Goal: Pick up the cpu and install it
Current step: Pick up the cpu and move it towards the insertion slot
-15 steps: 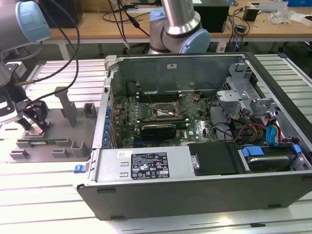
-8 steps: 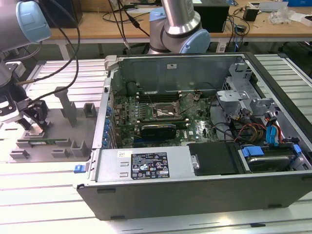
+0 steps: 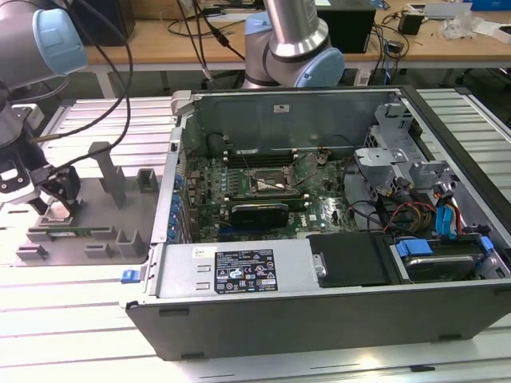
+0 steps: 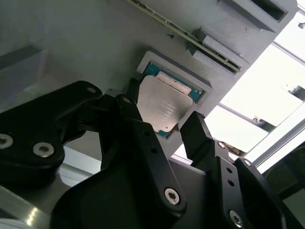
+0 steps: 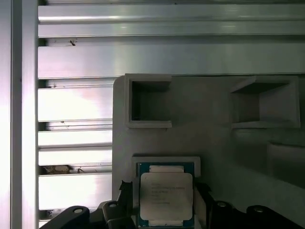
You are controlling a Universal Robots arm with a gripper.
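- The cpu (image 5: 166, 193) has a dull silver lid with fine dark print. It sits on a teal-green board that shows as a thin rim.
- The gripper (image 4: 161, 117) is matte black with silver screw heads.
- The fixture tray (image 5: 214, 129) is plain mid grey.
- The slatted table (image 5: 76, 100) is bright silver, striped by dark grooves.
- The robot arm (image 3: 295, 24) is silver-grey with pale blue joint caps.
- The computer case (image 3: 319, 327) is dark grey outside and paler bare metal inside.
- The motherboard (image 3: 319, 209) is green.
- The label (image 3: 243, 271) is white with black print.
- The cables (image 3: 451, 217) are mostly black and the small tab (image 3: 128, 275) is blue.
- The desk (image 3: 160, 40) behind is tan wood.
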